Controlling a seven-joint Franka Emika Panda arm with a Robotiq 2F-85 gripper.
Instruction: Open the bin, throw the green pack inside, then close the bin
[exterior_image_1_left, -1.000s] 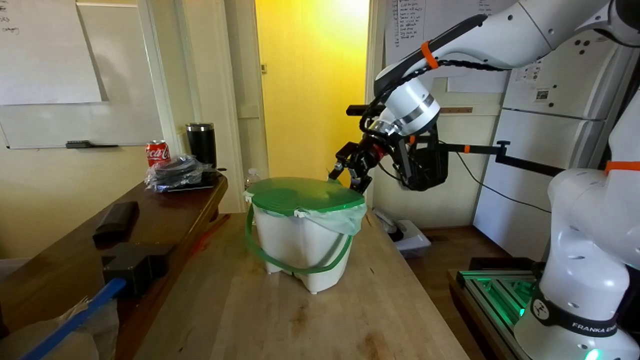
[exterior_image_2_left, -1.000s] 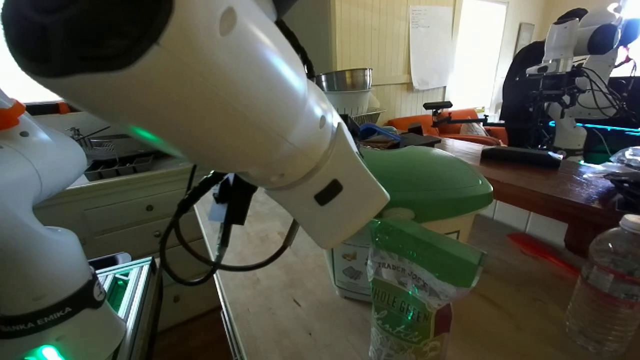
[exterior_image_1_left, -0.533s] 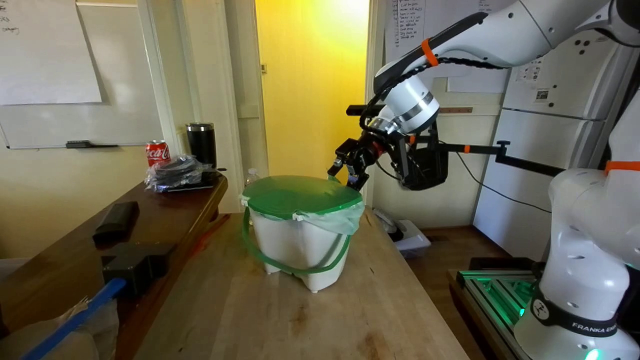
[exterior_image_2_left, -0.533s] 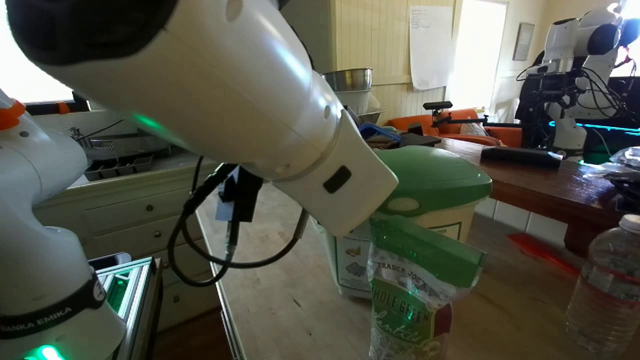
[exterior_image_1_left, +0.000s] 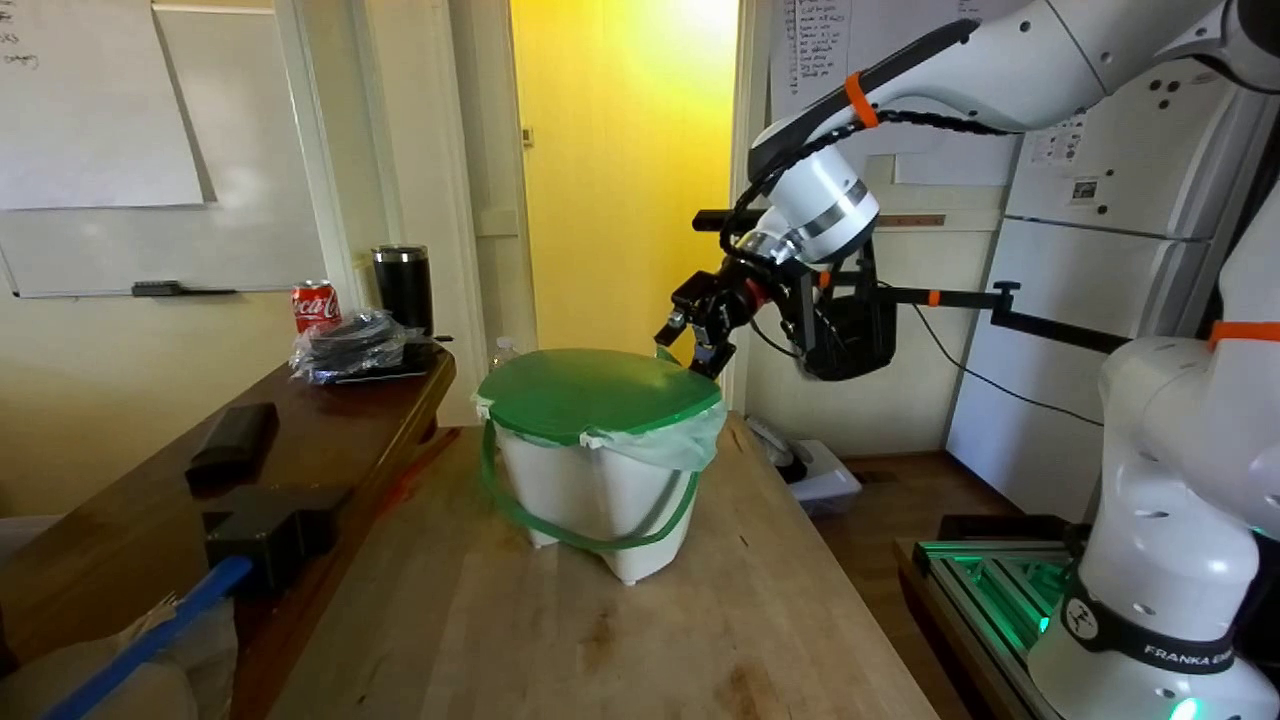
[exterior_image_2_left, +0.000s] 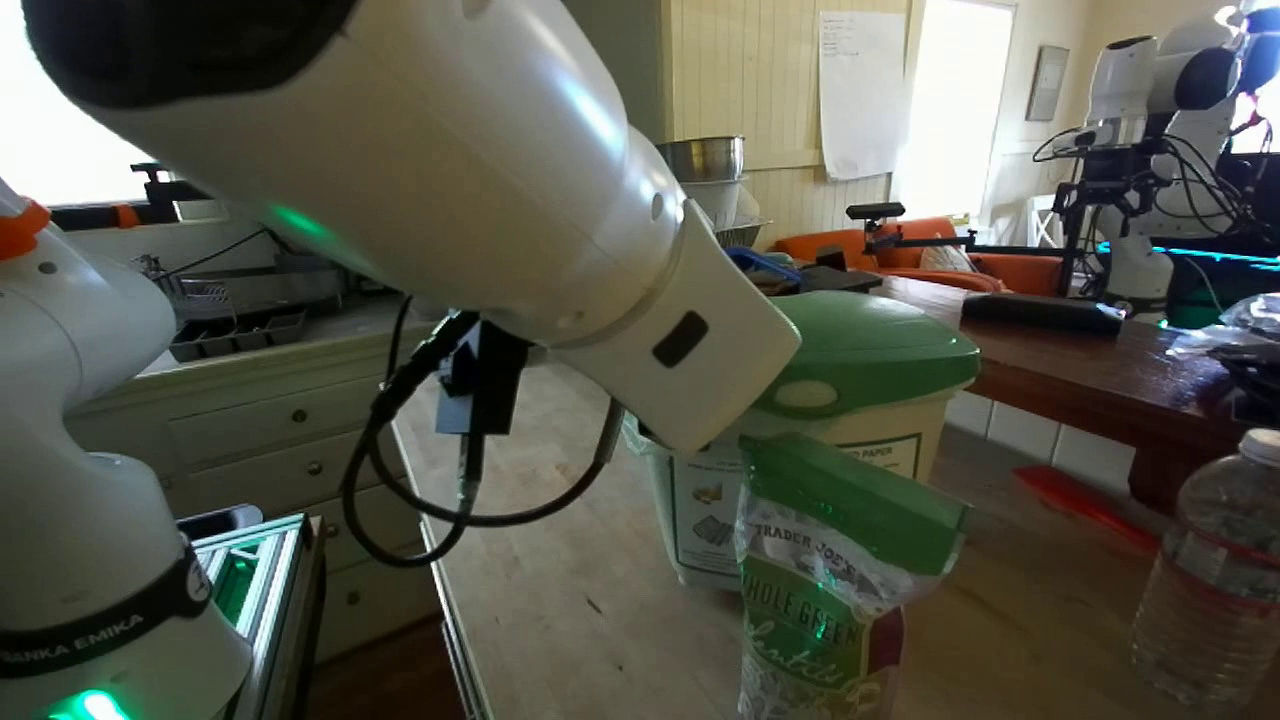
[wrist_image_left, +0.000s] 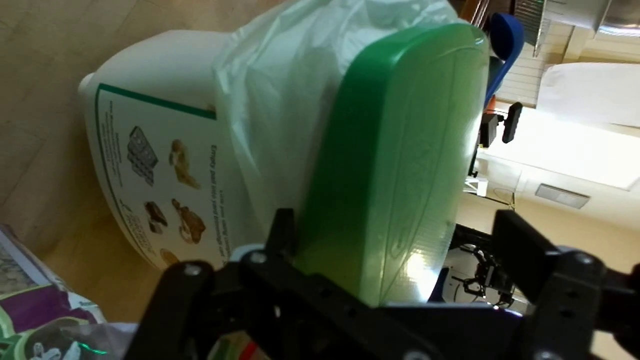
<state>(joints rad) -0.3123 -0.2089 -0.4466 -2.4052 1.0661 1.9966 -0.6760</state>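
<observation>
The bin (exterior_image_1_left: 560, 480) is white with a green lid (exterior_image_1_left: 600, 392) and stands upright on the wooden table. The lid is down over a pale green liner, and it also shows in the wrist view (wrist_image_left: 415, 150). My gripper (exterior_image_1_left: 688, 352) is at the bin's far edge in that exterior view. In the wrist view the gripper (wrist_image_left: 395, 217) is open, its fingers apart on either side of the lid's edge; I cannot tell whether they touch it. The green pack (exterior_image_2_left: 830, 580) of lentils stands upright beside the bin. Part of the pack (wrist_image_left: 45, 305) shows at the wrist view's lower left.
A clear water bottle (exterior_image_2_left: 1210, 580) stands near the pack. A red utensil (exterior_image_2_left: 1085, 505) lies on the table. A darker side table (exterior_image_1_left: 320, 430) holds a can (exterior_image_1_left: 315, 305), a black tumbler (exterior_image_1_left: 403, 290) and a black case (exterior_image_1_left: 232, 445).
The bin has shifted slightly to the left in an exterior view, away from the pack. The gripper and forearm have moved slightly. The pack has not moved.
</observation>
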